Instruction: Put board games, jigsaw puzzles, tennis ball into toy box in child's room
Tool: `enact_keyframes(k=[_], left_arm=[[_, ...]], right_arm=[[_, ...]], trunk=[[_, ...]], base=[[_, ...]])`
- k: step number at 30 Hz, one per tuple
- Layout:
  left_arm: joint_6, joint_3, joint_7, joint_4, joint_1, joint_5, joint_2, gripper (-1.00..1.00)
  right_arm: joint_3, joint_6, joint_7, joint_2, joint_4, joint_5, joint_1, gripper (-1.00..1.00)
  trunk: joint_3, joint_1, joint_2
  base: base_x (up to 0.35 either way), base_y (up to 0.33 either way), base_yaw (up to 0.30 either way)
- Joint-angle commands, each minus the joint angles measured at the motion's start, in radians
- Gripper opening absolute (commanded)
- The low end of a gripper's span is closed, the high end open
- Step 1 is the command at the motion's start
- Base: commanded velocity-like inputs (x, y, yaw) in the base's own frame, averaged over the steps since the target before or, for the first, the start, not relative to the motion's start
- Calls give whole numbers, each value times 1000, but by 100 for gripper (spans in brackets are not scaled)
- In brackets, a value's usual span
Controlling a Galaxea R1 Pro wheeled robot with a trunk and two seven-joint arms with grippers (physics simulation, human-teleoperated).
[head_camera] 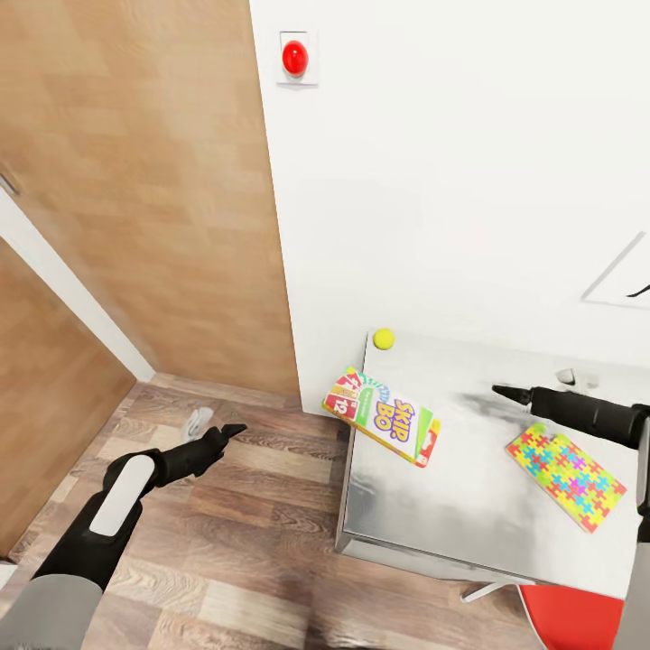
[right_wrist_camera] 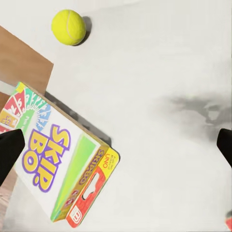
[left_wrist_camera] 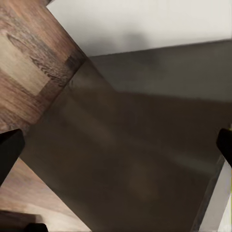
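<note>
The Skip-Bo board game (head_camera: 383, 415) lies flat on the table (head_camera: 469, 506), one corner jutting over the table's edge, just ahead of the right gripper (head_camera: 502, 392). That gripper hovers above the tabletop with its fingers spread wide, holding nothing. The tennis ball (head_camera: 384, 338) sits beyond the box at the far corner. A jigsaw puzzle (head_camera: 566, 476) lies under the right arm. The left gripper (head_camera: 226, 433) hangs over the wood floor (head_camera: 253, 542), also spread and empty.

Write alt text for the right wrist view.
A Skip-Bo board game lies flat on the pale table, one end hanging past the table's edge over the wood floor. A tennis ball sits apart from it, near the table's corner. The right hand's dark fingertips frame the view, spread open and empty.
</note>
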Motion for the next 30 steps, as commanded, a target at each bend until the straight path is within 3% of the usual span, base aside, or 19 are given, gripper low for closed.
enact_keyframes(k=[1,3,5,6,9,10,12,20,30], left_arm=[[3,0,6,0,-1,10,0,100],[-20,-9,-21,27,-4,-8,0,100],[-67,-25,-87,79,-8,-41,-1,100],[-67,-25,-87,79,-8,-41,-1,100],[-130,-42,-194,147,-13,-82,-2,100],[-130,-42,-194,147,-13,-82,-2,100],[-160,-48,-254,179,-14,-101,-3,100],[-198,-57,-338,216,-16,-123,-4,100],[-211,-60,-373,227,-16,-130,-7,100]], right_arm=[[-1,6,10,0,-2,10,-1,100],[-10,6,10,0,-26,10,9,100],[-25,6,11,0,-61,9,23,100],[-25,6,11,0,-61,9,23,100],[-39,6,14,0,-97,9,36,100],[-39,6,14,0,-97,9,36,100],[-44,6,15,3,-115,9,40,100],[-43,6,16,7,-139,9,46,100],[-41,6,16,12,-148,9,48,100]], trunk=[[-2,1,-2],[-2,1,-2],[-2,1,-2],[-2,1,-2],[-2,1,-2],[-2,1,-2],[-2,1,-2],[-2,1,-2],[-2,1,-2]], base=[[0,0,0],[0,0,0],[0,0,0],[0,0,0],[0,0,0],[0,0,0],[0,0,0],[0,0,0],[0,0,0]])
